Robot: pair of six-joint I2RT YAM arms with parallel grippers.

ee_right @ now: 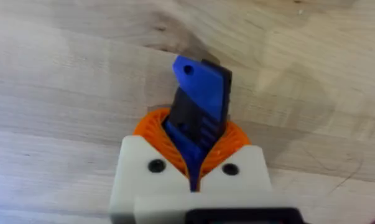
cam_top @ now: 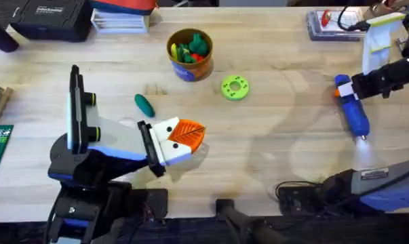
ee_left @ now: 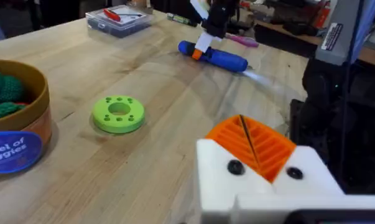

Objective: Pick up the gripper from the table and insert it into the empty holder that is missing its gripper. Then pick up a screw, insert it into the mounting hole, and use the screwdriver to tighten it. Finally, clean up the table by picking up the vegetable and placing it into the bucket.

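Note:
My right gripper is shut on the far end of the blue screwdriver, which lies low over the table with its metal tip toward the front edge. From the right wrist, the orange pads clamp the blue and black tool. The left wrist view shows the screwdriver in the right gripper. My left gripper hovers shut on nothing, its pads pressed together. The dark green vegetable lies just beyond it. The bucket stands farther back. Loose gripper, holder and screw are out of view.
A lime-green disc with holes lies right of the bucket, which holds toy vegetables. A clear box sits at the back right beside a white and pale-yellow piece. Dark cases line the back left.

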